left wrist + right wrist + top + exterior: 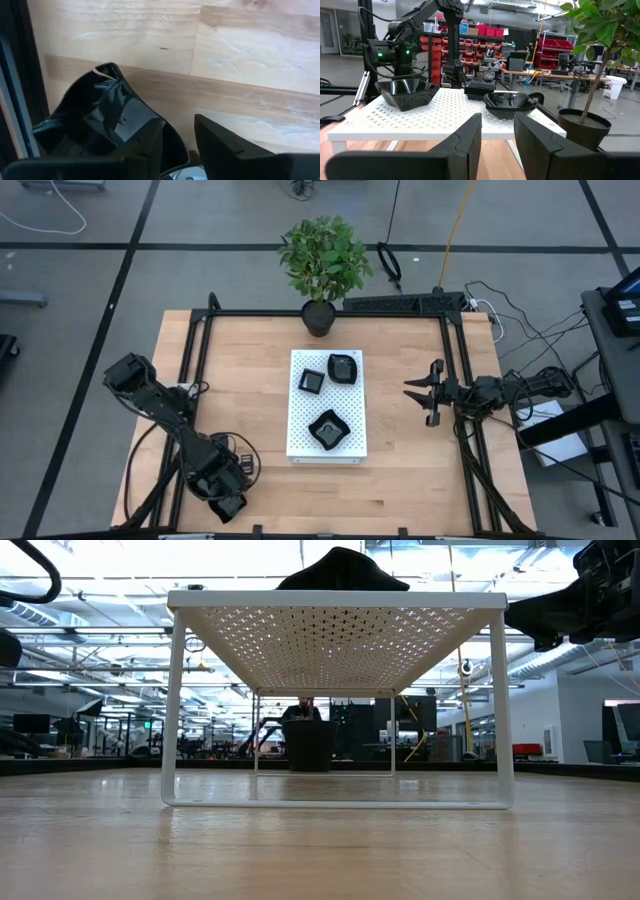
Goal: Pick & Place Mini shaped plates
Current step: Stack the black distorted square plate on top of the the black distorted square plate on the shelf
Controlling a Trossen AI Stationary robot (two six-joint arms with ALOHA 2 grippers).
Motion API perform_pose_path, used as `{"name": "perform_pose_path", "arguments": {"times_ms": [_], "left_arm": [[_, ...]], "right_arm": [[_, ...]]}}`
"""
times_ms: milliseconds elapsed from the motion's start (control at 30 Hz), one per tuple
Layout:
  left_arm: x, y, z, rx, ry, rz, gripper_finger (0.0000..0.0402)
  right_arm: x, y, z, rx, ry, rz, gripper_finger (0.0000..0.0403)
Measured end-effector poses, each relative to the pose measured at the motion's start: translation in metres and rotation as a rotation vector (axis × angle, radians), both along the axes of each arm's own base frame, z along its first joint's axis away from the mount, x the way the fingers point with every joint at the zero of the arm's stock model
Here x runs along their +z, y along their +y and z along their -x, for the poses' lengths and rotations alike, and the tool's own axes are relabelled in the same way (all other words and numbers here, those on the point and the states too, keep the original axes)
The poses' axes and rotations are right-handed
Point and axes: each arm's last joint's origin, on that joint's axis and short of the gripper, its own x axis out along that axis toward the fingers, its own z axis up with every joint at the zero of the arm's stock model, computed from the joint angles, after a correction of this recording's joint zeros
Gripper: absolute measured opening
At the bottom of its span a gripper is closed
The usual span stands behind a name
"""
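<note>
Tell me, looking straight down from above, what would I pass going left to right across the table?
Left arm's dark tool → small square glossy black dish → rounded glossy black dish → right arm's dark tool. Three dishes, including a larger wavy-edged one, sit on the white perforated board.

Four glossy black mini plates. Three upright on the white board: small square plate far-left, rounded plate far-right just beside it, larger wavy-edged square plate near-centre, apart from both. A fourth wavy-edged plate is at my open left gripper, near-left on the table, tilted.
</note>
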Motion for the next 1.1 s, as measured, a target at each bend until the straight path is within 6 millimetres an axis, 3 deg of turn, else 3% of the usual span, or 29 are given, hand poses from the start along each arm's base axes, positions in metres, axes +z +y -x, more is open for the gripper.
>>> {"name": "perform_pose_path", "arguments": {"times_ms": [100,333,700,900,1100], "left_arm": [[-0.001,0.001,-0.001,0.004,-0.002,0.0,0.0101],[-0.001,0.003,-0.001,-0.021,-0.025,-0.028,0.0009],[0.006,0.008,-0.011,-0.209,-0.214,-0.206,0.0005],[0.04,0.011,-0.027,-0.359,-0.285,-0.358,0.0002],[0.102,0.016,-0.043,-0.542,-0.378,-0.589,0.0002]], "right_arm": [[0.0,0.0,0.0,0.0,0.0,0.0,0.0102],[0.0,0.0,0.0,0.0,0.0,0.0,0.0102],[0.0,0.0,0.0,0.0,0.0,0.0,0.0102],[0.0,0.0,0.0,0.0,0.0,0.0,0.0102],[0.0,0.0,0.0,0.0,0.0,0.0,0.0102]]}}
